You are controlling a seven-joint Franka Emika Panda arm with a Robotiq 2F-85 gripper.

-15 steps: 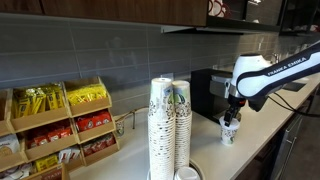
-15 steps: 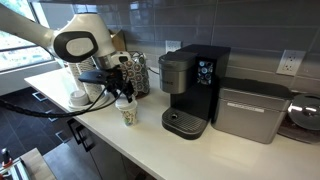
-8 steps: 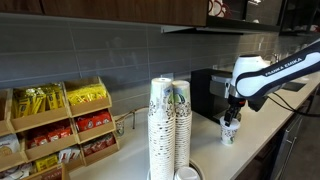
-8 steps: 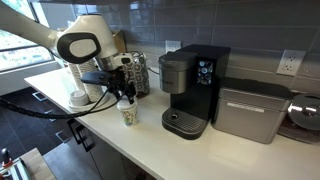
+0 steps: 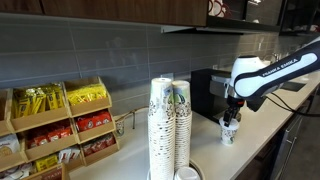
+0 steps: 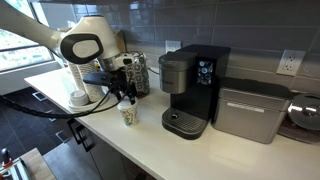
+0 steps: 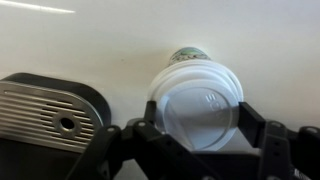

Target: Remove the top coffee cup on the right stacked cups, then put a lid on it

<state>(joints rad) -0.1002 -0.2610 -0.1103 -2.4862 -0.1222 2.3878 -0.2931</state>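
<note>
In an exterior view, the small speckled white paper cup (image 5: 228, 132) is standing near the white worktop's (image 5: 250, 150) front edge. The black gripper (image 5: 231, 119) is being held just above it, and the tall green-emblem column of nested cups (image 5: 181, 125) is filling the foreground. In an exterior view, the black coffee machine (image 6: 190, 90) is standing near that cup (image 6: 128, 116). In the wrist view, the round white plastic lid (image 7: 198, 105) is being clamped between the fingers (image 7: 248, 118) over the cup.

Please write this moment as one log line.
gripper: shut on lid | lid: over cup mouth | cup: upright on counter, beside coffee machine
</note>
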